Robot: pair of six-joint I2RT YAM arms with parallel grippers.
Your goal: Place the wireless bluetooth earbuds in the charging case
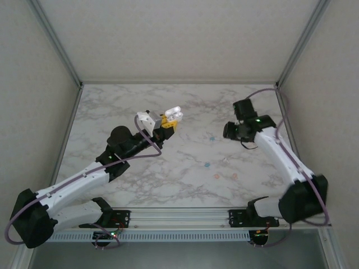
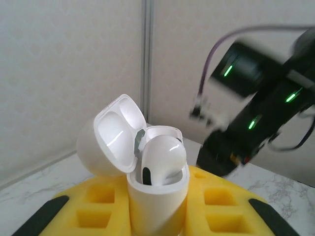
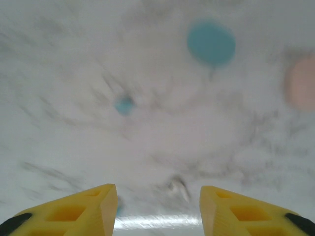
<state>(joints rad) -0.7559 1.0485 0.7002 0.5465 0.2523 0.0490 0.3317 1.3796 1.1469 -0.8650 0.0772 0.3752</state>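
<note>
Left claw (image 1: 169, 123) raised and clamped, right claw (image 3: 157, 209) half open, facing down

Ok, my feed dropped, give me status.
Left hand shut on open case, white bud inside. Right hand open, empty, over table. Teal dots, pink dots on it.

You're looking at a white charging case (image 2: 157, 201) of hard, smooth plastic, glossy enough to throw bright highlights inside its lid, and the white earbud (image 2: 165, 155) has the same polished gloss. The yellow fingers (image 2: 93, 206) of the left gripper (image 2: 157, 216) and the right gripper (image 3: 157, 196) look matt. The marbled table (image 1: 185, 168) is smooth with a faint sheen, the walls (image 2: 59, 73) are matt and finely grained, and the frame posts (image 1: 56, 39) look like dull metal.
</note>
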